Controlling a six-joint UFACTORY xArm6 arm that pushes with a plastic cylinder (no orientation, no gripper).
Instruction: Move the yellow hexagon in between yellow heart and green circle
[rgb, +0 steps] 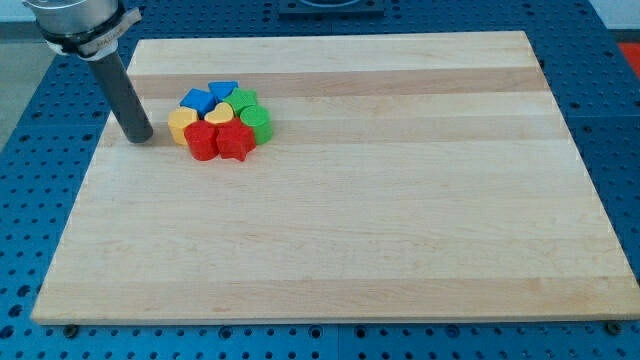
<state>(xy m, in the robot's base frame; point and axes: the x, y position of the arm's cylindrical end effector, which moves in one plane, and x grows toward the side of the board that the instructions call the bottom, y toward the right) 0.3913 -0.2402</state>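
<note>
One yellow hexagon just right of my tip

A pale wooden board carries one tight cluster of blocks near its far left corner: blue, yellow, green, red.

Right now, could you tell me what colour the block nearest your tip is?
Yellow: the yellow hexagon, just right of my tip, in the camera view.
</note>
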